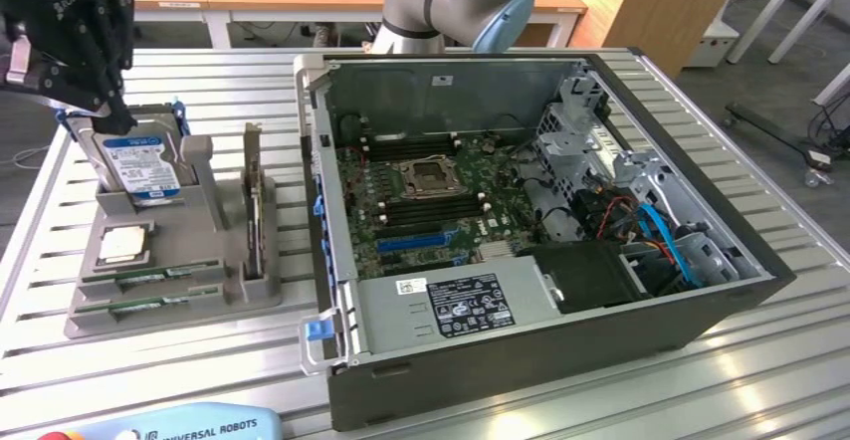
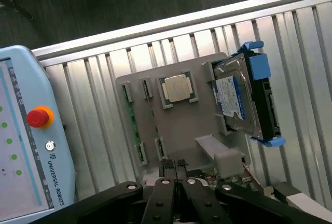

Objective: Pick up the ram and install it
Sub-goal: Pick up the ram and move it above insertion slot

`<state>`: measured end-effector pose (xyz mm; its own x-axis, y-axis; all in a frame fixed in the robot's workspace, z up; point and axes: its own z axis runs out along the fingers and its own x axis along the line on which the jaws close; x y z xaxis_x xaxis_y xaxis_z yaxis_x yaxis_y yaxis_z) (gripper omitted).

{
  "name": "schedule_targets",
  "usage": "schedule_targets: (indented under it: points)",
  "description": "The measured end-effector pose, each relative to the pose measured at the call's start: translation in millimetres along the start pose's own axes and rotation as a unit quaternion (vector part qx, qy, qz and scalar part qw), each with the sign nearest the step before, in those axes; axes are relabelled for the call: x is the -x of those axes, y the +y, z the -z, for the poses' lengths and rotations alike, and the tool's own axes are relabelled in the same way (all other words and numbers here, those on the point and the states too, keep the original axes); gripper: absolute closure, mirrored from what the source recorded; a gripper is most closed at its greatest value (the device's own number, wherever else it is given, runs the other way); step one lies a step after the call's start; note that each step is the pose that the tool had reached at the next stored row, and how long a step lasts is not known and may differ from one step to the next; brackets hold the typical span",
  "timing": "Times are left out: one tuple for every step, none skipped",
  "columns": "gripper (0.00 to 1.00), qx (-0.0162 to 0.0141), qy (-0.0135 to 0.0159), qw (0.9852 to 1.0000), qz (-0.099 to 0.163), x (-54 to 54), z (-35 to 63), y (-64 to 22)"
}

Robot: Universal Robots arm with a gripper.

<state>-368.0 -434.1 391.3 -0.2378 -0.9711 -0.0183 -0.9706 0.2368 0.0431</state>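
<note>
Ram [image 2: 133, 125] stands on edge along the holder's [image 2: 181, 130] rim.

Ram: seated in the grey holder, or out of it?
In the holder. Both green ram sticks lie in its slots; the shut hand is above the holder, touching neither.

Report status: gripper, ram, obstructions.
Gripper shut, empty, above the gray holder. Ram in its holder slot, untouched. Nothing covers it; hard drive stands at the holder's other end.
</note>
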Motion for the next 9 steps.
schedule_targets:
  points:
    - [0.9,0.0001,0.0006,1.0,0.008,0.0,0.0,0.0]
    - [0.9,0.0002,0.0012,0.9999,0.016,0.0,-0.1,0.0]
    - [0.9,0.0002,0.0018,0.9997,0.024,0.0,-0.2,0.0]
    - [0.9,0.0003,0.0023,0.9995,0.032,0.0,-0.2,0.0]
    - [0.9,0.0004,0.0027,0.9992,0.039,0.0,-0.2,0.0]
    - [0.9,0.0005,0.0033,0.999,0.045,0.0,-0.3,0.0]
    - [0.9,0.0005,0.0039,0.9987,0.051,0.0,-0.3,0.0]
    - [0.9,0.0005,0.0043,0.9985,0.054,0.0,-0.4,0.0]
    - [0.9,0.0006,0.0044,0.9985,0.055,0.0,-0.4,0.0]
